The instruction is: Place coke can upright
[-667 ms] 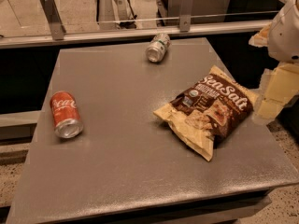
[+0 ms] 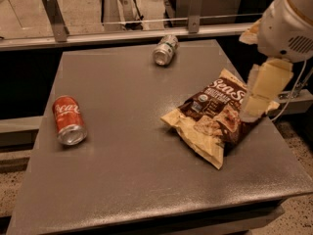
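Note:
The coke can (image 2: 68,120) is red with white lettering and lies on its side near the left edge of the grey table (image 2: 127,180), its silver end facing the front. My gripper (image 2: 261,94) hangs down from the white arm at the right side of the table, over the right end of the chip bag (image 2: 215,119). It is far to the right of the coke can and holds nothing that I can see.
A silver-and-green can (image 2: 165,49) lies on its side near the table's back edge. The brown and cream chip bag lies flat at the right middle. A metal rail (image 2: 122,33) with posts runs behind the table. The table ends at the right edge.
The arm and gripper have moved a little to the left, further over the chip bag. The cans and the bag have not moved.

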